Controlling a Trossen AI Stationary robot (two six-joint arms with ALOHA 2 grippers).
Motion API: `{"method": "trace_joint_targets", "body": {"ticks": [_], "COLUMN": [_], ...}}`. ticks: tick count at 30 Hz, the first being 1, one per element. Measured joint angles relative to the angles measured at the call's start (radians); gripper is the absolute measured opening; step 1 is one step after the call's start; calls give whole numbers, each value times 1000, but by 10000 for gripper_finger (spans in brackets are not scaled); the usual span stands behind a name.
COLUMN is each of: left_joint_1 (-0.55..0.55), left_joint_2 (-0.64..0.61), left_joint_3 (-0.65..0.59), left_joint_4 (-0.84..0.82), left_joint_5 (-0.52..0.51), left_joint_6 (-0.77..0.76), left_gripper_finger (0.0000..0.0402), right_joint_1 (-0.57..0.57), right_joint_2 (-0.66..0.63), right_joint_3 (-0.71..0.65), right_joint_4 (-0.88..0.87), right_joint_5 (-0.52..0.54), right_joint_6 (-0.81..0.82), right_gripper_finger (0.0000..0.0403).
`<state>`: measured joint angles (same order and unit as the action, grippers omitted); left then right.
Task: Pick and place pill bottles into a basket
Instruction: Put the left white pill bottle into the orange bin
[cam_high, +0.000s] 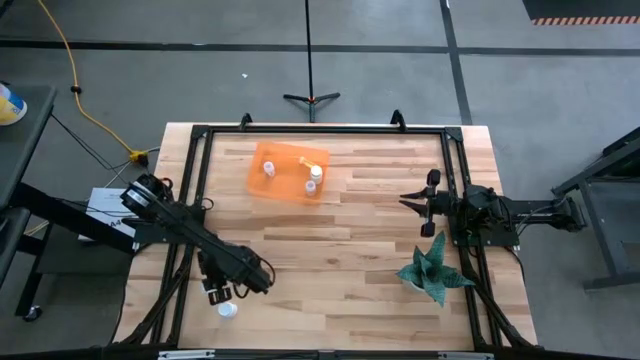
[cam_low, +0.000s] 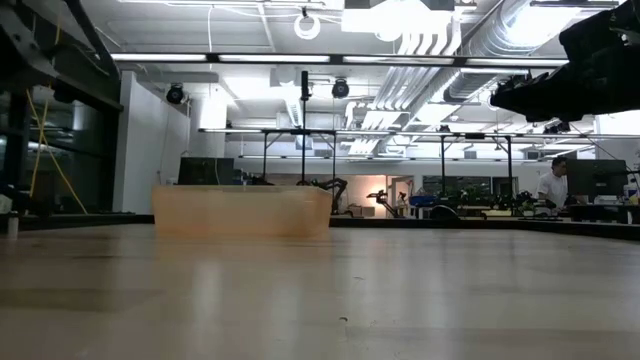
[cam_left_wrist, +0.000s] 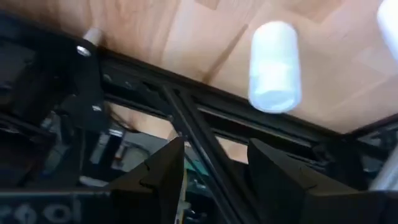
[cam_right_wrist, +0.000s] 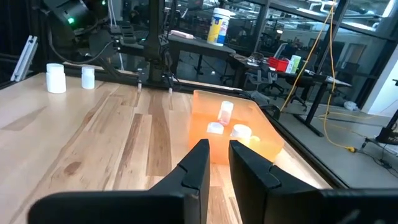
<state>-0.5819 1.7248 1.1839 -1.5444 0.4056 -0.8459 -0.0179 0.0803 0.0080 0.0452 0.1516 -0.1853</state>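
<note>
the left pincer hovers low at the near left of the worktop, fingers apart and empty, just beside two pill bottles. the orange basket sits far back, holding three bottles. the right pincer waits at the right edge, fingers narrowly parted, empty.

Three pill bottles are sitting inside one orange basket, while two more are standing on the one wooden table. One spiky green plant is sharing that table, and two robot arms are flanking it.
</note>
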Motion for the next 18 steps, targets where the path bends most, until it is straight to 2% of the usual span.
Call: {"method": "trace_joint_targets", "body": {"ticks": [7,10,13,18], "left_joint_1": [8,9,20,27], "left_joint_2": [0,0,0,0], "left_joint_3": [1,1,1,-9], "left_joint_4": [59,93,107,123], "left_joint_5": [9,40,83,101], "left_joint_6": [-89,-165,-249,-320], "left_gripper_finger": [212,224,261,344], "right_joint_1": [0,0,0,0], "right_joint_2": [0,0,0,0], "right_joint_3": [0,0,0,0], "right_joint_4": [1,2,2,3], "right_joint_5": [0,0,0,0], "right_joint_6": [-6,-7,-6,-7], "right_gripper_finger": [47,47,50,52]}}
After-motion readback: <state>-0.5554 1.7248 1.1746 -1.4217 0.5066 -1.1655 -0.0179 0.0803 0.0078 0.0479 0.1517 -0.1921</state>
